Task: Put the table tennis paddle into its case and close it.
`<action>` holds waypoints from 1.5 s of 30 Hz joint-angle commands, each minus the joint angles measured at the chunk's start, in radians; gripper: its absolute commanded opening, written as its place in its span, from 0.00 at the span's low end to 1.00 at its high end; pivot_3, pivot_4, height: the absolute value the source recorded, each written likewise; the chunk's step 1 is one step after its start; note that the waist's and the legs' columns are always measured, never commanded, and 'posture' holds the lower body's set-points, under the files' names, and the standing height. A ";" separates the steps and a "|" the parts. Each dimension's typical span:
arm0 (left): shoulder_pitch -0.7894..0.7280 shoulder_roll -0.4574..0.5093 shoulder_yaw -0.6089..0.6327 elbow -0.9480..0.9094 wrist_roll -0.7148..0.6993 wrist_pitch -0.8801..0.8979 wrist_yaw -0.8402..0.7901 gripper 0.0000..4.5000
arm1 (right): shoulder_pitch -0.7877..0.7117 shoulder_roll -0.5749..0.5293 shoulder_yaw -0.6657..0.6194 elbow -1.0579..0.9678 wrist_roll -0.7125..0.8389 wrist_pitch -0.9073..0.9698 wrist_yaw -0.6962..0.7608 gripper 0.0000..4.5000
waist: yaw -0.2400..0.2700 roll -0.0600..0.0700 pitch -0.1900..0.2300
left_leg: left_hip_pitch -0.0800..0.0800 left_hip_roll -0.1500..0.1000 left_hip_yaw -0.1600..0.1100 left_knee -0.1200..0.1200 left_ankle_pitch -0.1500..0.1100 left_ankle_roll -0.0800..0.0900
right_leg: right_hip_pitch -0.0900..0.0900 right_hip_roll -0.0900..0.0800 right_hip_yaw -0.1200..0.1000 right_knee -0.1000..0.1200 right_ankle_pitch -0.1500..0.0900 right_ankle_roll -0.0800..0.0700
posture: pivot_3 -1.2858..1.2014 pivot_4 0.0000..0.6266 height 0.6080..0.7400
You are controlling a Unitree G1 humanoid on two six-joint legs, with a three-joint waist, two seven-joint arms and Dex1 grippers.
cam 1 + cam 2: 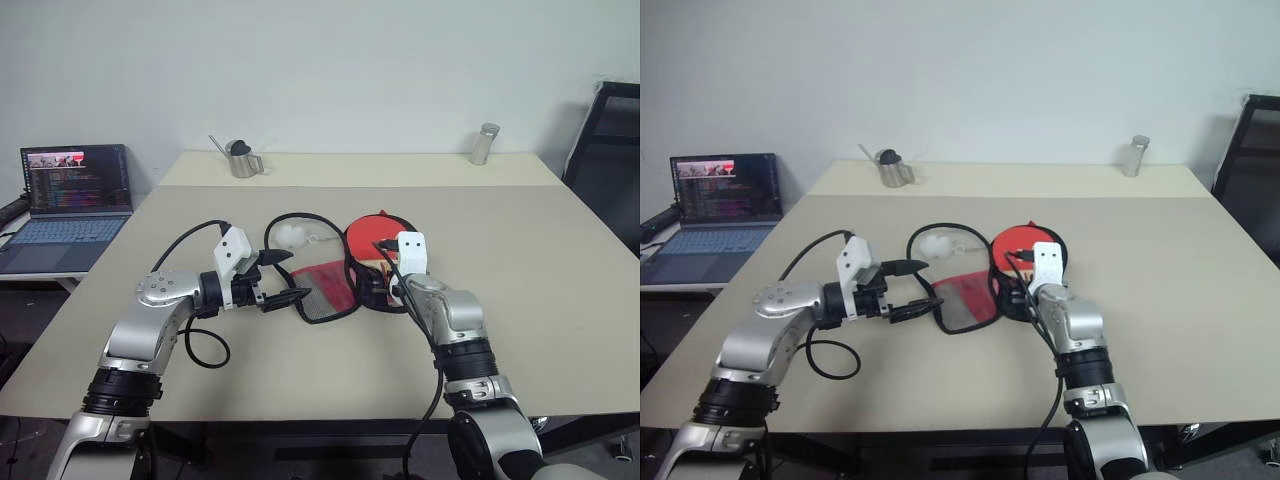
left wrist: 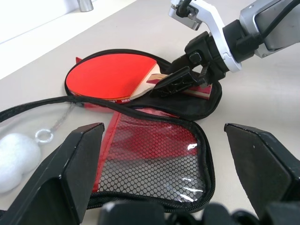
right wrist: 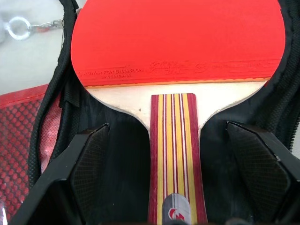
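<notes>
Paddle (image 3: 178, 42) is lying flat inside the open case (image 2: 187, 105), red rubber face up, striped wooden handle pointing back toward the right gripper (image 3: 173, 154). That claw is spread wide with the handle running between its fingers (image 3: 89, 164), not pinching anything as far as I can see. Left gripper (image 2: 168, 154) is wide open too, hovering just beside the flipped-out mesh flap (image 2: 154, 159). Bat looks stiff and light, and the rubber is probably grippy, so nudge it by the handle if it needs seating. The case is soft fabric and will flop, so I'd grab the flap by its zipper edge to fold it over. All this sits mid-table (image 1: 560, 300), near a white fluffy thing on a keyring (image 1: 290, 236).
</notes>
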 commanded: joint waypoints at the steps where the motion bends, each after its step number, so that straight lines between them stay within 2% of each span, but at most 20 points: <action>1: -0.001 0.006 0.014 -0.045 -0.003 -0.013 0.005 1.00 | 0.002 -0.003 0.018 -0.035 -0.001 -0.014 0.016 0.98 | 0.000 0.000 0.000 | 0.000 0.000 0.000 0.000 0.000 0.000 | 0.000 0.000 0.000 0.000 0.000 0.000 | 0.52 0.24 1.00; 6: 0.002 0.006 0.017 -0.045 -0.002 -0.014 0.007 1.00 | 0.010 -0.009 0.032 -0.054 0.000 -0.010 0.034 0.98 | 0.000 0.000 0.000 | 0.000 0.000 0.000 0.000 0.000 0.000 | 0.000 0.000 0.000 0.000 0.000 0.000 | 0.52 0.24 1.00; 9: 0.010 0.003 0.028 -0.044 -0.006 -0.013 0.020 1.00 | 0.008 -0.036 0.033 -0.164 0.015 0.032 0.059 0.98 | 0.000 0.000 0.000 | 0.000 0.000 0.000 0.000 0.000 0.000 | 0.000 0.000 0.000 0.000 0.000 0.000 | 0.52 0.24 1.00; 12: 0.015 -0.004 0.039 -0.049 -0.020 -0.005 0.033 1.00 | 0.022 -0.066 0.024 -0.304 0.081 0.151 0.122 0.98 | 0.001 0.000 0.000 | 0.000 0.000 0.000 0.000 0.000 0.000 | 0.000 0.000 0.000 0.000 0.000 0.000 | 0.52 0.24 1.00; 16: 0.015 0.000 0.043 -0.038 -0.027 -0.005 0.027 1.00 | 0.078 -0.188 0.064 -0.523 0.190 0.337 0.268 0.98 | 0.003 0.000 0.000 | 0.000 0.000 -0.001 0.000 0.000 0.000 | 0.000 0.000 0.000 0.000 0.000 0.000 | 0.52 0.24 1.00; 22: -0.007 -0.002 0.037 0.002 -0.016 -0.010 0.011 1.00 | 0.099 -0.370 0.039 -0.696 0.349 0.428 0.466 0.98 | 0.002 0.000 0.000 | 0.000 0.000 -0.001 0.001 0.000 0.000 | 0.001 0.000 -0.001 0.000 0.000 0.000 | 0.52 0.24 1.00; 26: -0.048 -0.025 0.027 0.076 0.044 -0.052 0.075 1.00 | 0.108 -0.507 0.003 -0.784 0.489 0.416 0.646 0.98 | 0.004 0.000 0.000 | 0.000 0.000 -0.001 0.001 0.000 0.001 | 0.001 0.000 -0.001 0.000 0.000 0.000 | 0.52 0.24 1.00; 29: -0.064 -0.016 -0.007 0.154 0.128 -0.086 0.114 1.00 | 0.102 -0.587 -0.046 -0.777 0.521 0.385 0.691 0.98 | 0.004 -0.001 -0.001 | 0.000 0.000 -0.001 0.001 0.000 0.001 | 0.002 0.000 -0.001 -0.001 0.000 0.000 | 0.52 0.24 1.00; 33: -0.075 -0.005 -0.005 0.229 0.165 -0.092 0.132 1.00 | 0.113 -0.701 -0.085 -0.768 0.547 0.310 0.769 0.98 | 0.004 -0.001 -0.001 | 0.000 0.000 -0.001 0.001 0.000 0.001 | 0.002 0.000 -0.001 -0.001 0.000 0.000 | 0.52 0.24 1.00; 40: -0.080 0.051 0.003 0.355 0.207 -0.101 0.124 1.00 | 0.163 -0.783 -0.058 -0.774 0.561 0.222 0.838 0.98 | 0.003 -0.001 -0.001 | 0.000 0.000 0.000 0.001 0.000 0.001 | 0.002 0.000 -0.001 -0.001 0.000 0.000 | 0.52 0.24 1.00; 45: -0.120 0.025 -0.026 0.483 0.255 -0.145 0.149 1.00 | 0.175 -0.795 -0.045 -0.774 0.560 0.195 0.828 0.98 | 0.007 -0.002 -0.001 | 0.000 0.000 -0.001 0.002 0.000 0.001 | 0.002 -0.001 -0.001 -0.001 0.000 0.001 | 0.52 0.24 1.00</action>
